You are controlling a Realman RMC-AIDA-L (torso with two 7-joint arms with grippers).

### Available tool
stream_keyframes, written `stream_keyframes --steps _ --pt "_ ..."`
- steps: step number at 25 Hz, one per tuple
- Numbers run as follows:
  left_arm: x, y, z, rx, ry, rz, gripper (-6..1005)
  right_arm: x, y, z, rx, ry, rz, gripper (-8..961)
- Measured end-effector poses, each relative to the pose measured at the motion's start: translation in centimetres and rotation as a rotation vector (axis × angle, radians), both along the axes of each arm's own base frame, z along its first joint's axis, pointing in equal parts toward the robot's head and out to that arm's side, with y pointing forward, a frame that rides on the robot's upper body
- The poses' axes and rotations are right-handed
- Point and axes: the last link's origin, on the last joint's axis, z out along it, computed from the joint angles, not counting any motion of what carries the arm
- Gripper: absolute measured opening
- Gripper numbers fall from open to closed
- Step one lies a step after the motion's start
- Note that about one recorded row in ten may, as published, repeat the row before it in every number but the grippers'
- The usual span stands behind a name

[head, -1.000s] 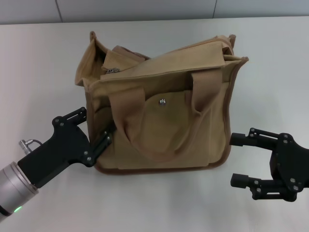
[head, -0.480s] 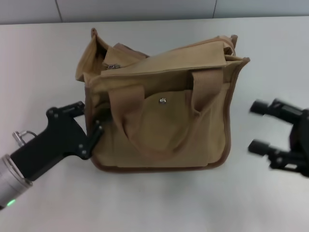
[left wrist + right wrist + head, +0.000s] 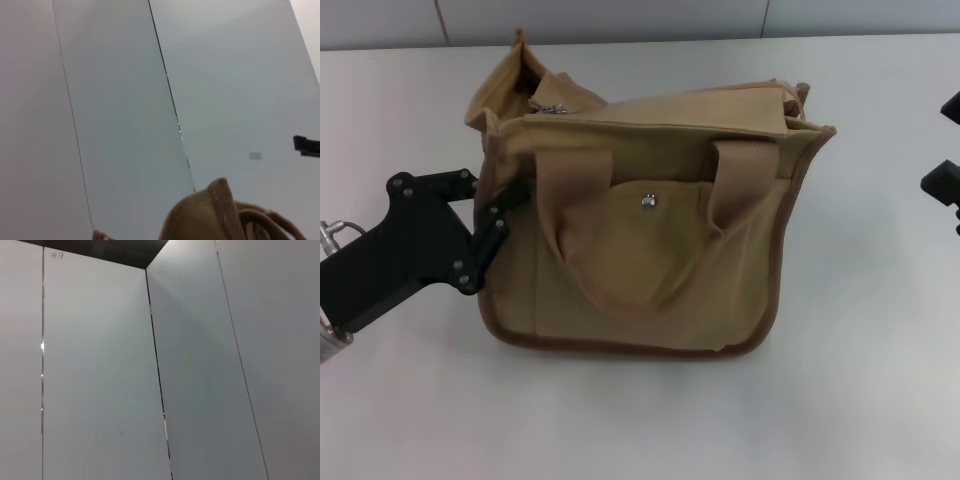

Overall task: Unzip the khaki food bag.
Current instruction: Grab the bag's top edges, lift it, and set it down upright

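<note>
**Khaki bag standing on the table**

The khaki food bag is boxy tan canvas with brown piping, webbing handles and a silver snap, upright on the white table; the left gripper touches its left edge (finger opening unclear); the right gripper sits at the right margin, well apart, fingers spread, holding nothing.

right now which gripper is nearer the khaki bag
Left. The left gripper is right against the side of the khaki food bag. The right gripper sits apart from the bag's other side, at the edge of the head view.
</note>
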Motion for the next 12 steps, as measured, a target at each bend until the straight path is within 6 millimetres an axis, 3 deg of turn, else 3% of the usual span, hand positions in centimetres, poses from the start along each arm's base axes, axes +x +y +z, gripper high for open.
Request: stream_keyframes --steps 3,6,12 --pt "0.4 0.0 0.7 0.014 0.001 -0.047 88 0.0 0.0 -0.1 -0.005 0.005 -0.001 818" --pt "1.5 0.8 2.9 0.026 0.024 -0.126 88 -0.5 0.7 0.0 -0.026 0.020 0.006 818" --pt "3.3 1.8 4.0 0.013 0.052 -0.212 88 -1.4 2.4 0.9 -0.061 0.089 -0.017 819"
